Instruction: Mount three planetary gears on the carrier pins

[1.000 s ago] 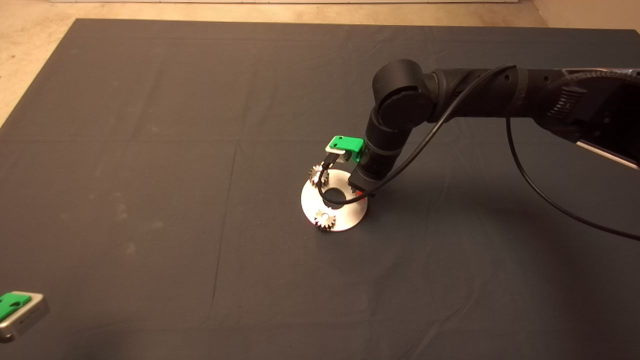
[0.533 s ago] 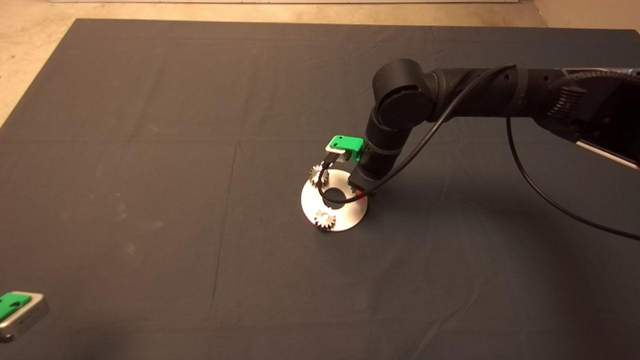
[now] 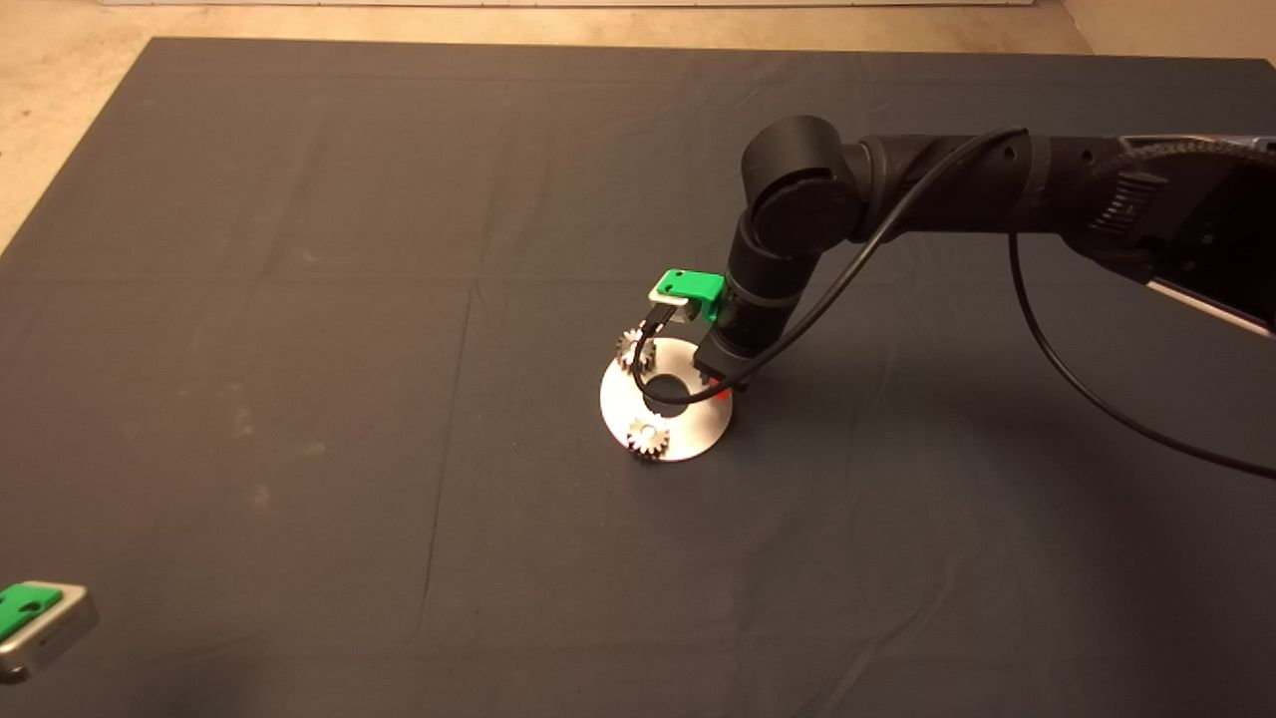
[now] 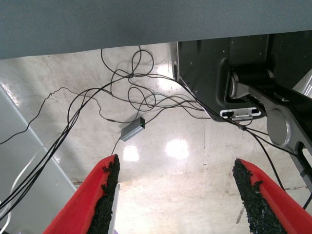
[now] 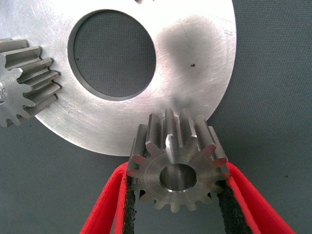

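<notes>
The round silver disc (image 3: 688, 424) with a large central hole lies mid-mat. Two small toothed gears sit on it, one at the far left rim (image 3: 632, 349) and one at the near rim (image 3: 648, 437). My right gripper (image 3: 714, 383) reaches down at the disc's right rim. In the right wrist view the right gripper (image 5: 176, 171) is shut on a third gear (image 5: 178, 146), with pads against both of its sides, over the edge of the disc (image 5: 195, 73). Another gear (image 5: 24, 83) sits on the disc beyond. No bare pin shows. My left gripper (image 3: 30, 613) is parked at the lower left and is open (image 4: 175, 195).
The dark mat (image 3: 299, 299) spreads wide around the disc. A black cable (image 3: 857, 269) loops from the right arm over the disc. The left wrist view shows floor cables (image 4: 131, 92) and a black base (image 4: 229, 73).
</notes>
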